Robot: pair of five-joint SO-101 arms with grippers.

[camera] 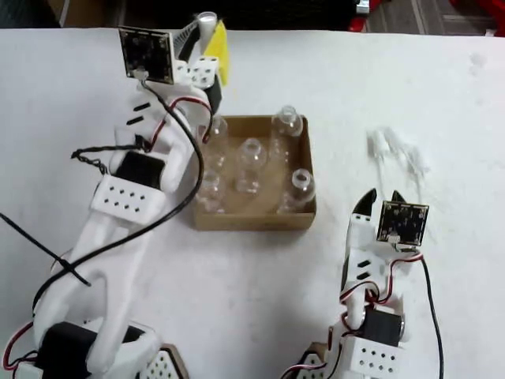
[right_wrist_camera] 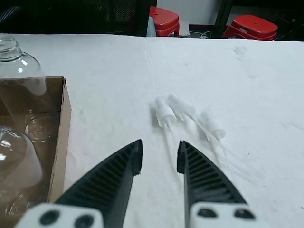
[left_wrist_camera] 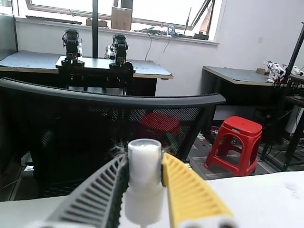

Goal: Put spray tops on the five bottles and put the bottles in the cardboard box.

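Note:
A cardboard box (camera: 252, 219) stands mid-table with several clear bottles (camera: 287, 122) upright inside it. Beyond the box's far left corner, my left gripper (camera: 210, 30) is raised, its grey and yellow fingers shut on a white spray top (left_wrist_camera: 143, 183). Three loose spray tops (camera: 398, 150) lie on the white table to the right of the box. My right gripper (camera: 383, 196) is open just short of them with nothing between its fingers; in its own view the spray tops (right_wrist_camera: 165, 112) lie ahead of the right gripper (right_wrist_camera: 159, 156) and the box wall (right_wrist_camera: 61, 133) is beside it.
The white table surface stretches right of the spray tops and in front of the box. A black mesh chair back (left_wrist_camera: 109, 102) stands past the far table edge, with a red stool (left_wrist_camera: 240, 142) and desks in the room behind.

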